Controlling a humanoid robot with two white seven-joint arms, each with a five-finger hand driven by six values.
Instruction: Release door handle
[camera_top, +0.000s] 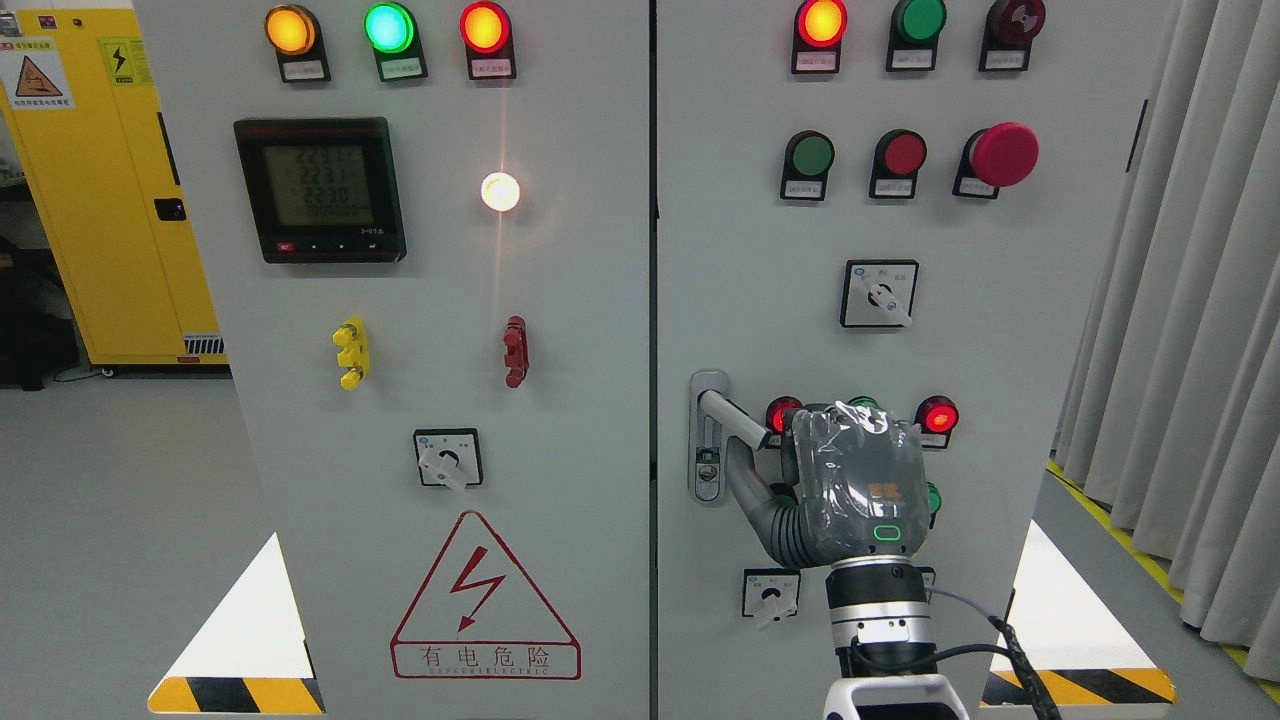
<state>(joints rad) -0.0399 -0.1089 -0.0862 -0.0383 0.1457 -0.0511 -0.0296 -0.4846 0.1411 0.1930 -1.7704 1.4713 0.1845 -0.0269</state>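
The right hand (850, 480) grips the door handle (735, 415) (fingers mostly hidden); best to uncurl fully, then withdraw straight back.

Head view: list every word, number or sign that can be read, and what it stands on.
"有电危险": under the red lightning triangle on the left door.
"223", "223", "2230", roughly: the meter; digits are faint.
Lightning and warning signs: the yellow cabinet; their text is too small.
Lamp, button and switch tags: too small to read.

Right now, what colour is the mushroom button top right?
Red, the emergency-stop mushroom button, clearest in the head view.
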